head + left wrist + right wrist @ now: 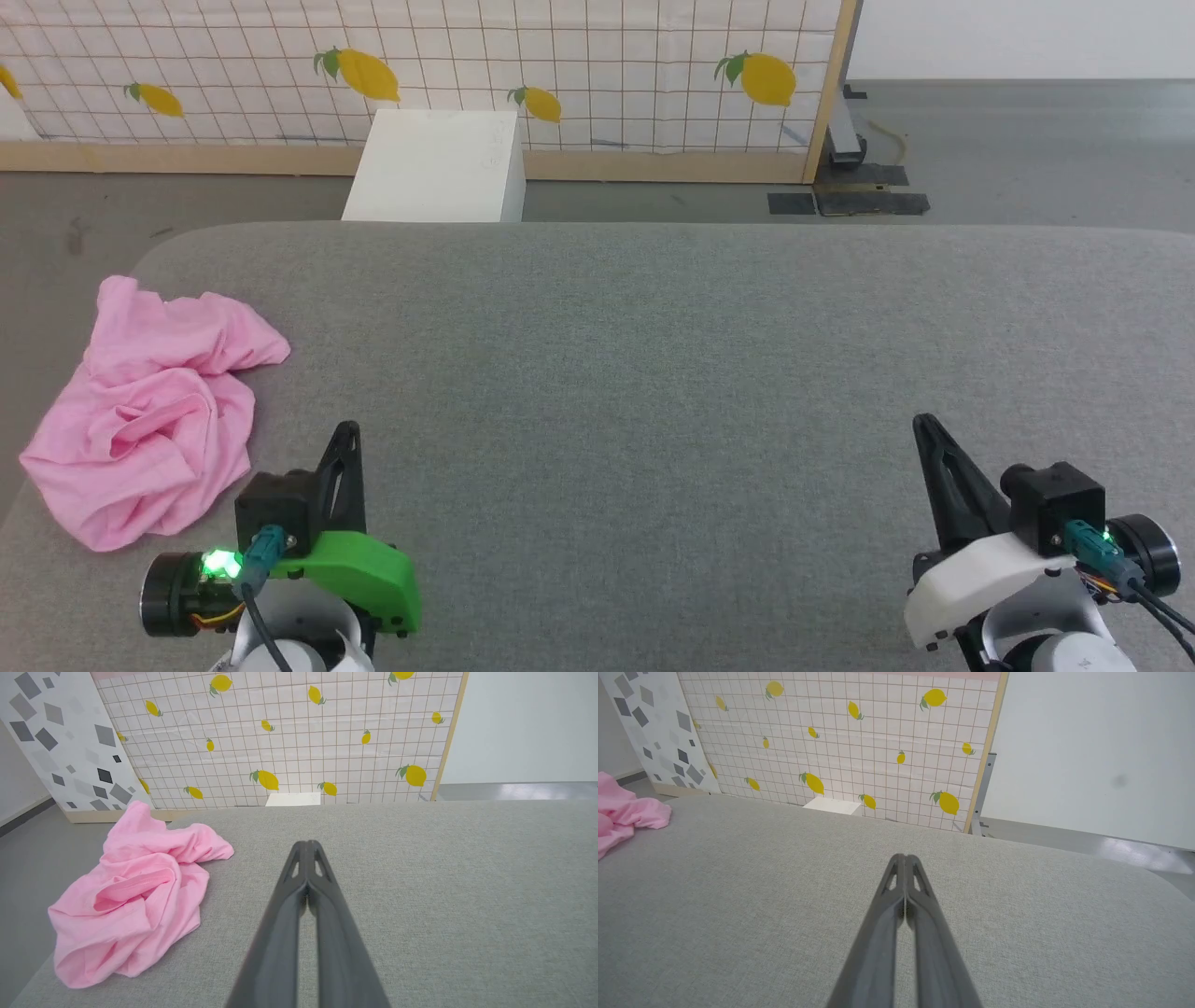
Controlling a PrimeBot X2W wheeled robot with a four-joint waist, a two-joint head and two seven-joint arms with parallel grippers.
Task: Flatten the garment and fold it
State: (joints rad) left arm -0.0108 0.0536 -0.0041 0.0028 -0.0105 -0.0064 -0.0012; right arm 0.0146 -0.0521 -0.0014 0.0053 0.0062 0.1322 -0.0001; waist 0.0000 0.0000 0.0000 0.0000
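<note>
At the left edge of the grey surface point(653, 373), the garment point(154, 420) lies crumpled just left of the left pincer point(347, 431), the nearer one, and well apart from the right pincer point(924, 425), both pressed closed and empty.

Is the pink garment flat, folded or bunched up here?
Bunched up. The garment lies in a crumpled heap of creases and overlapping layers at the left edge of the grey surface, not spread and not neatly folded.

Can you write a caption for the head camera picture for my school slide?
Crumpled pink garment at the left edge of the grey table; left pincer and right pincer rest shut, touching nothing.
</note>
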